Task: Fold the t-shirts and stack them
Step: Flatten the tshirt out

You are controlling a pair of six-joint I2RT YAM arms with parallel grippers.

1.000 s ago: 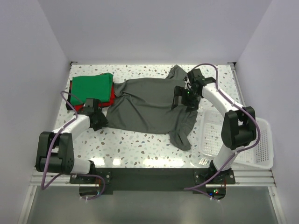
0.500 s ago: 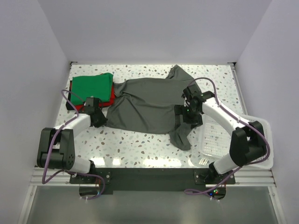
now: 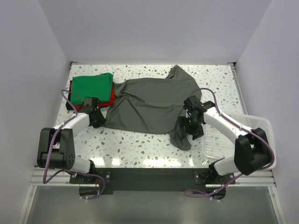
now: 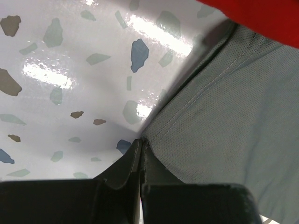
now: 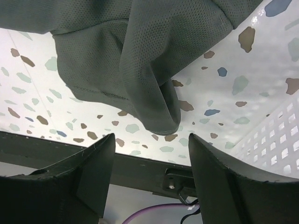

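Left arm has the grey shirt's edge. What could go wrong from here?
Left gripper pinches only a hem corner of the grey t-shirt; it may slip out on the pull.
Right gripper is open, the sleeve ungripped; a one-sided pull would skew the cloth.
Grey cloth lies against the red t-shirt; dragging could disturb that stack.

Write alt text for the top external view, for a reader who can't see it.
A dark grey t-shirt lies spread across a speckled table, the left end effector at its left hem, the right end effector over its near-right sleeve. A folded green t-shirt sits on a red t-shirt at far left; a white mesh basket stands at right.
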